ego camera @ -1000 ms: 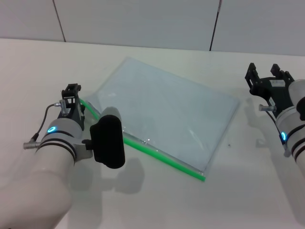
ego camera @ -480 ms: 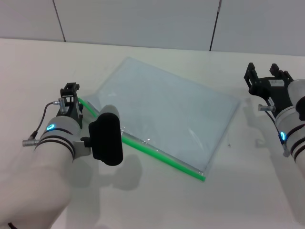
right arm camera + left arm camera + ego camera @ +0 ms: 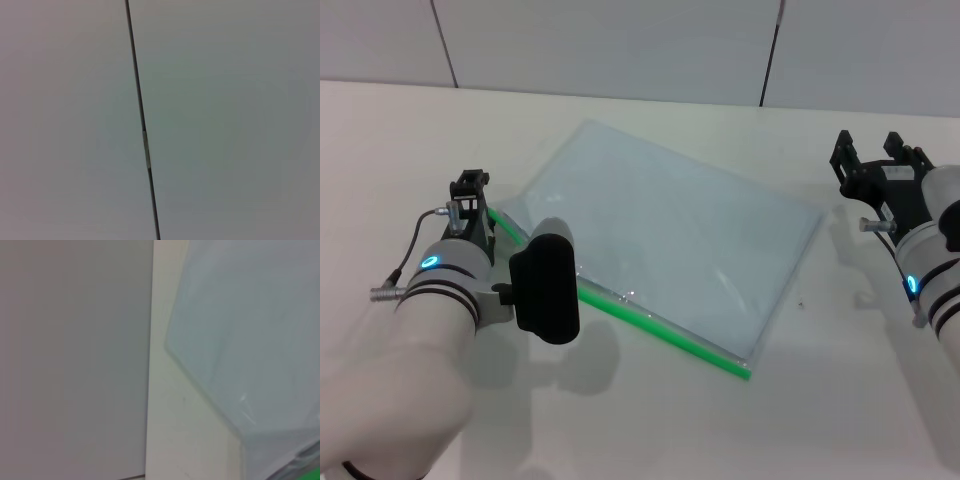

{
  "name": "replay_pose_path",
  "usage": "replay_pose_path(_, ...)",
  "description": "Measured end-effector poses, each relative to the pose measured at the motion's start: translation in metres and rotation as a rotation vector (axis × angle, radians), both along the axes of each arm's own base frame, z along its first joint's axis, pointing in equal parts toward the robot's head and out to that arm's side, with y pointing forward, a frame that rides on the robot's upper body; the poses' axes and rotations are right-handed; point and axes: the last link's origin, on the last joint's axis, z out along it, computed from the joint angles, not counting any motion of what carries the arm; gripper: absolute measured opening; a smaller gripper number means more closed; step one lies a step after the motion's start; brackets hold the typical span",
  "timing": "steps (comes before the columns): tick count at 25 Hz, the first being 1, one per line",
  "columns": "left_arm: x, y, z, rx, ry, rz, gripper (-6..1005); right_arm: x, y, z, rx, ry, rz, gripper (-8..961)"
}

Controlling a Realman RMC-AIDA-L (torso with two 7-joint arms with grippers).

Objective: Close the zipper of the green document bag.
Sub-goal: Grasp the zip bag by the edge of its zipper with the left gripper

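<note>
Left claw (image 3: 470,190) of mine sits at the zipper's (image 3: 650,322) left end, beside the bag's (image 3: 670,245) corner; whether it is clenched I cannot tell. That bag lies flat and skewed on the bench (image 3: 650,430), green zipper along its near edge. Right claw (image 3: 880,160) hovers released, apart from the bag's right side.

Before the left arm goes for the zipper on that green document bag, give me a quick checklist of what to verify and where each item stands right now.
1. Green document bag lies flat on the table: ok.
2. Zipper edge unobstructed along its near side: ok.
3. Slider position: cannot tell, the left arm hides that end.
4. Left gripper beside the zipper's left end: ok.
5. Left fingers gripping anything: cannot tell.
6. Right gripper off the bag, right of it: ok.
</note>
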Motion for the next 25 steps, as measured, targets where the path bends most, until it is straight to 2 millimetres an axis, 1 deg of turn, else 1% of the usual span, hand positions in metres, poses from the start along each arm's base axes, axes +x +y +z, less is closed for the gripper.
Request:
replay_pose_path(14,-0.002,0.005,-0.003,-0.016,0.010,0.002,556,-0.002,0.000,-0.001,-0.002,0.002,0.003,560)
replay_pose_path(25,0.007,0.006,-0.015,-0.054,0.025,-0.046,558,-0.002,0.000,-0.001,-0.002,0.002,0.004,558)
